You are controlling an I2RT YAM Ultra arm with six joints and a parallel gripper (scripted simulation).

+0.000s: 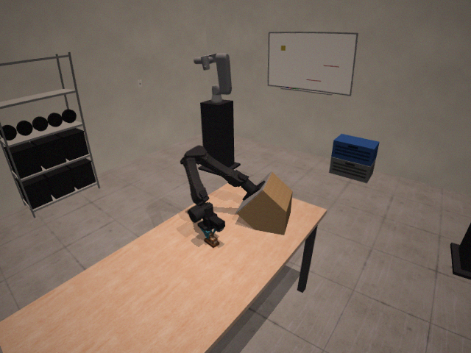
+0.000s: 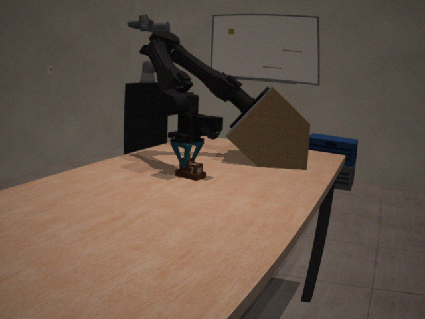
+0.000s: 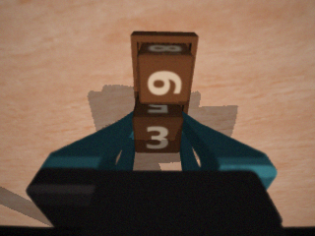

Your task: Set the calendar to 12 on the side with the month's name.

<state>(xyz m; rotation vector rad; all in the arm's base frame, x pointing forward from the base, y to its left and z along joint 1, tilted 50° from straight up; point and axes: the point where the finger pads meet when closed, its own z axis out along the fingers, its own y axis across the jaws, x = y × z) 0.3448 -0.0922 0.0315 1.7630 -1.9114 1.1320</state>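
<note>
The tool (image 1: 210, 232) (image 2: 186, 163) (image 3: 157, 118) is clenched on the cube marked 3 (image 3: 157, 134); the tray (image 1: 211, 244) (image 2: 189, 176) (image 3: 194, 69) stretches lengthwise away, between its fingers' sides.

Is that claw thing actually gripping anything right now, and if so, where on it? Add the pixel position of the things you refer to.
Yes: the gripper (image 1: 210, 234) (image 2: 185, 165) (image 3: 157, 118) holds the cube showing a 3 (image 3: 157, 138), pinched by two opposite sides.

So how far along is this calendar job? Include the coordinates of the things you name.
The brown wooden tray (image 1: 210, 244) (image 2: 188, 175) (image 3: 164, 36) already looks flat, one numbered brown cube (image 2: 195, 167) (image 3: 164, 76) inside. In hand (image 1: 210, 234) (image 2: 188, 163) (image 3: 157, 118): a second, tilted brown cube showing 3 (image 2: 188, 159) (image 3: 157, 140). Left: stand it beside the first, confirm 12 on the unseen month side, release.
</note>
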